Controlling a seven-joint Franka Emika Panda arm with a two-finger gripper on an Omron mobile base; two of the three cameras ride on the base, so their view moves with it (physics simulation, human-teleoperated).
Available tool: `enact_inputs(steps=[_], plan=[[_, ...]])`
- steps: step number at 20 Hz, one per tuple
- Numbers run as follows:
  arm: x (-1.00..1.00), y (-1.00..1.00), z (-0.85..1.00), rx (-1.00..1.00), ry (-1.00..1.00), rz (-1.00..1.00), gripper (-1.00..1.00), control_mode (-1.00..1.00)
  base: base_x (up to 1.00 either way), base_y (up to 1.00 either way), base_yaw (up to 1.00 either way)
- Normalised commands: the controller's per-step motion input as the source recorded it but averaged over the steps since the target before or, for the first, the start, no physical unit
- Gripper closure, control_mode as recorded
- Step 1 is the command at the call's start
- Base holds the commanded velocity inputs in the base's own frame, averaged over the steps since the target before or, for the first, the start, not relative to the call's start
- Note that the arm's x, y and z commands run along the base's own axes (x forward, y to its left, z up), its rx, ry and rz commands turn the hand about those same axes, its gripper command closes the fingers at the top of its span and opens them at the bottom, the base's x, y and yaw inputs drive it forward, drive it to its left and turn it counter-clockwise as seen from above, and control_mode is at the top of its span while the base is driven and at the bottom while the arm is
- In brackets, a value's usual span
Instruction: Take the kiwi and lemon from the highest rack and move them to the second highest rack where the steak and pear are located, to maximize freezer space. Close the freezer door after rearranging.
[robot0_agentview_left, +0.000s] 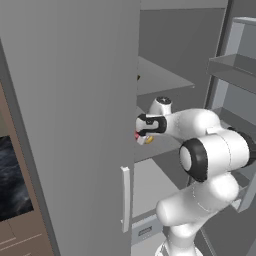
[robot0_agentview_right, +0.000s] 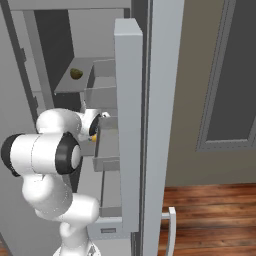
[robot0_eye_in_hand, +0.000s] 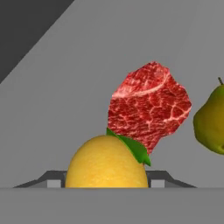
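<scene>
**Hand view: lemon held over the second rack, kiwi yet to go**

Left base view puts the freezer door (robot0_agentview_left: 70, 125) in front, swung open and covering the left half of the picture, with its pale bar handle (robot0_agentview_left: 125, 199) low on the edge. Behind it the grey shelves run across the cabinet. The highest rack (robot0_agentview_left: 160, 77) is above the arm's wrist; the second highest rack (robot0_agentview_left: 162, 146) lies level with the hand, which reaches in behind the door's edge.

In the right base view the highest rack (robot0_agentview_right: 67, 86) carries the kiwi (robot0_agentview_right: 76, 74), a dark olive oval sitting alone, well apart from the arm below it.

The gripper (robot0_agentview_left: 143, 137) is clamped on the lemon (robot0_eye_in_hand: 106, 161): in the hand view the yellow fruit with its green leaf sits between the fingertips at the bottom of the picture. Whether the lemon already touches the shelf I cannot tell. Just beyond it on the grey board lies the steak (robot0_eye_in_hand: 148, 107), with the pear (robot0_eye_in_hand: 211, 122) beside it at the picture's edge.

As I judge it, the task is under halfway. The lemon has left the top rack but is not yet released beside the steak and pear. The kiwi is untouched on the highest rack, and the door stands wide open, so a release, a second fetch and the closing are left.
</scene>
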Motion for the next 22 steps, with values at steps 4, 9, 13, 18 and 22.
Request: enact_inputs(steps=[4, 9, 13, 18, 22], plan=[[0.55, 0.06, -0.31, 0.00, 0.00, 0.01, 1.00, -1.00, 0.00, 0.00, 0.00], [0.57, 0.07, -0.31, 0.00, 0.00, 0.02, 1.00, -1.00, 0.00, 0.00, 0.00], [0.52, 0.02, -0.31, 0.00, 0.00, 0.05, 1.00, -1.00, 0.00, 0.00, 0.00], [0.51, 0.17, -0.44, 0.00, 0.00, 0.02, -1.00, -1.00, 0.00, 0.00, 0.00], [0.14, 0.05, -0.34, 0.00, 0.00, 0.00, -1.00, -1.00, 0.00, 0.00, 0.00]])
